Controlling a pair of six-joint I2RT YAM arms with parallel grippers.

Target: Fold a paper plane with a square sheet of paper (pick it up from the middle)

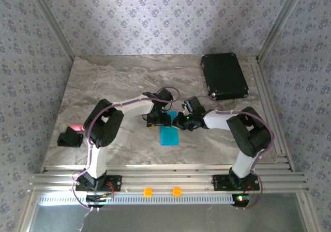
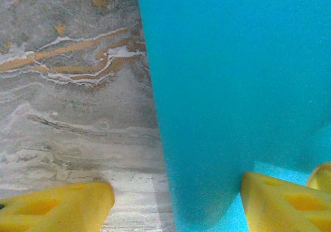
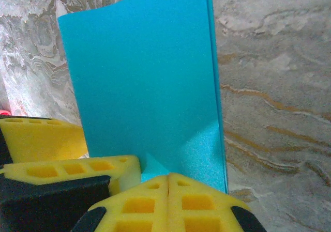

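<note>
The square sheet of paper [image 1: 168,135], folded into a cyan rectangle, lay on the marble counter [image 1: 103,87] at the centre of the overhead frame. The left tool [image 2: 178,203] stood open, its yellow fingers [image 2: 57,209] straddling the sheet's left edge. The right tool [image 3: 168,196] was closed, pads pressed together on the sheet's right side. A black case [image 1: 223,76] sat at upper right.

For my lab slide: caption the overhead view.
The left arm and right arm meet over a blue paper on a marble table; black case far right.
</note>
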